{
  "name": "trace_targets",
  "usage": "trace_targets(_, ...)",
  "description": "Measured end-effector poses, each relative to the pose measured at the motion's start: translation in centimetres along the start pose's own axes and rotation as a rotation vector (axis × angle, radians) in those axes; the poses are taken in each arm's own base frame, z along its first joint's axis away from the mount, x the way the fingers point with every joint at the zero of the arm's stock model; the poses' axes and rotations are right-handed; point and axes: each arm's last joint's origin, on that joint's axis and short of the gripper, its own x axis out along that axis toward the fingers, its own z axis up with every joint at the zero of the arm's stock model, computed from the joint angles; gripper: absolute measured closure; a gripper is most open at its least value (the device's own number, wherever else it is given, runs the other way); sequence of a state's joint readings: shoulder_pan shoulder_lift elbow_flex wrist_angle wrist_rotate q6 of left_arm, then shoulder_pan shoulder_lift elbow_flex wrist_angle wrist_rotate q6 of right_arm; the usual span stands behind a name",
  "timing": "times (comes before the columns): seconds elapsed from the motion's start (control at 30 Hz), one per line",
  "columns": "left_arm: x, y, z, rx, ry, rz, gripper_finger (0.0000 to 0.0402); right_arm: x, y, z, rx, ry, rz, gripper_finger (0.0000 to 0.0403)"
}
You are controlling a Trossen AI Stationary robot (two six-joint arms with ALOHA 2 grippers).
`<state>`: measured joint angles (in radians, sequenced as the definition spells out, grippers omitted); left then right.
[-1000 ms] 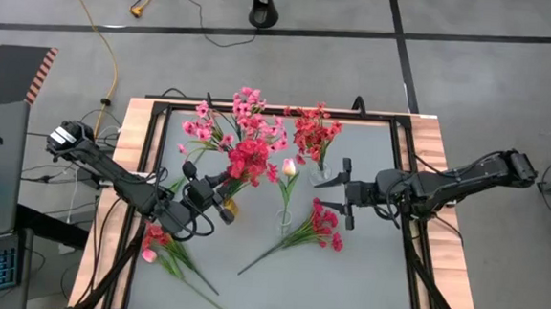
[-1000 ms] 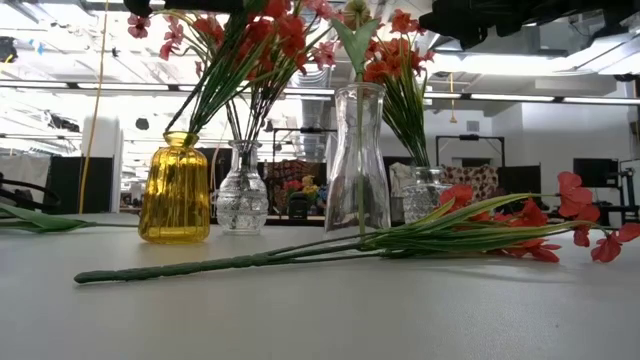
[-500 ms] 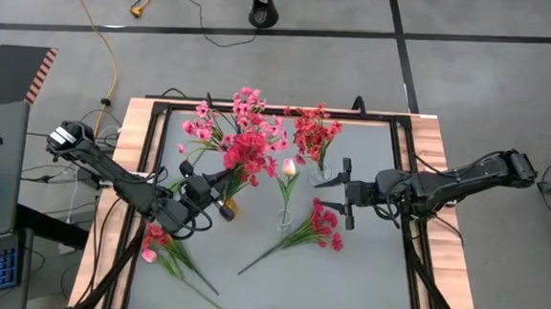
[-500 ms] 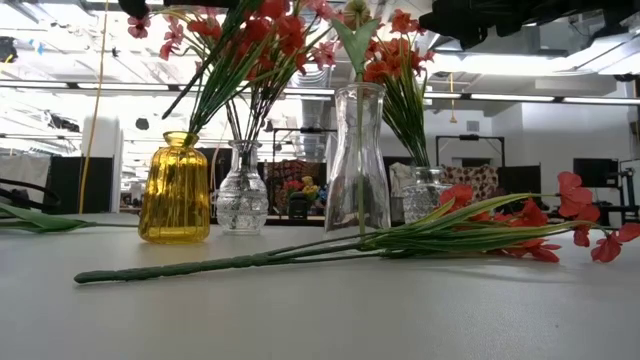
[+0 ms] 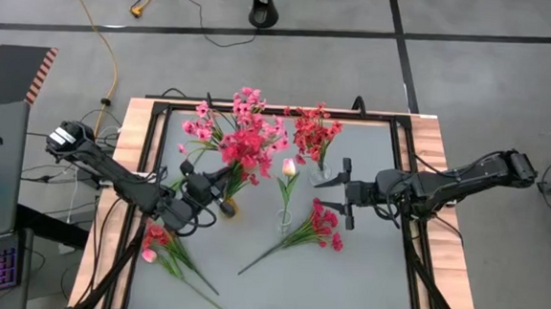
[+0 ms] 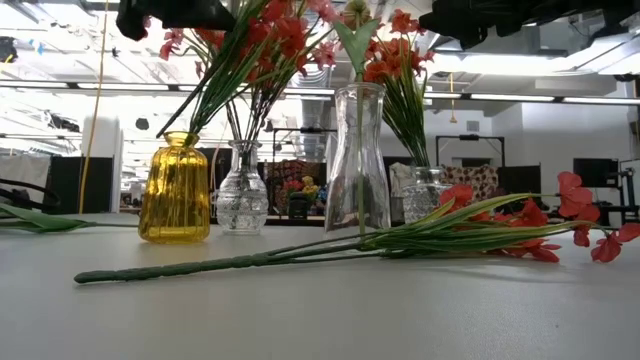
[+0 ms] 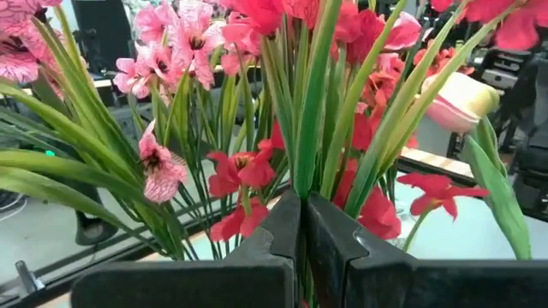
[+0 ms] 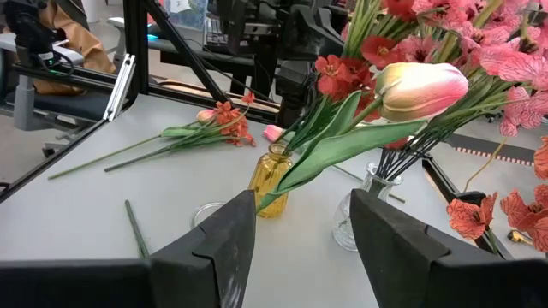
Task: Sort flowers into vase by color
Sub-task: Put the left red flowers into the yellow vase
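- The grey table [image 5: 363, 284] carries four vases in a loose cluster near its far middle, with loose flowers lying in front of them.
- The left gripper [image 5: 217, 195] sits just beside the amber vase [image 6: 175, 188], its jaws pressed together on the stems of a red sprig [image 5: 243, 149] whose blossoms lean away from the arm, toward the far edge.
- That sprig's long axis slants from the vase mouth up and away; in the low view its stems already drop into the amber neck, so my guess is that the coming move is a release.
- The right gripper [image 5: 342, 189] hangs near the tall clear vase [image 6: 357, 160] with its fingers well apart and nothing between them.
- A loose red sprig [image 5: 301, 233] lies on the table nearest the right gripper, stem end toward the front edge, blooms toward the gripper.
- Another loose bunch [image 5: 166, 251], red and pink, lies at the left front, nearer the left arm.
- The pale tulip [image 8: 419, 89] stands in the tall clear vase.
- The left wrist view shows green stems pinched between the closed fingers [image 7: 278, 231]; the high view hides that contact under blossoms.
- The low view and the right wrist view show the stems inside the vases.
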<state>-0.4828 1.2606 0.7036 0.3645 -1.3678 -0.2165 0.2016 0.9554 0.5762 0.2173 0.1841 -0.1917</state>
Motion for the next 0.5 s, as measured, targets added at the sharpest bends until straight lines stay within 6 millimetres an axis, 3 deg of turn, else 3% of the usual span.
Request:
trace_targets(0.3, -0.1, -0.4, 2.1, 0.016, -0.061, -0.085, 0.0401, 0.0, 0.0, 0.0, -0.001, 0.000, 0.000, 0.0184)
trace_targets(0.5, 0.1, -0.1, 0.9, 0.004, -0.049, -0.104, 0.0401, 0.0, 0.0, 0.0, 0.000, 0.000, 0.000, 0.0184)
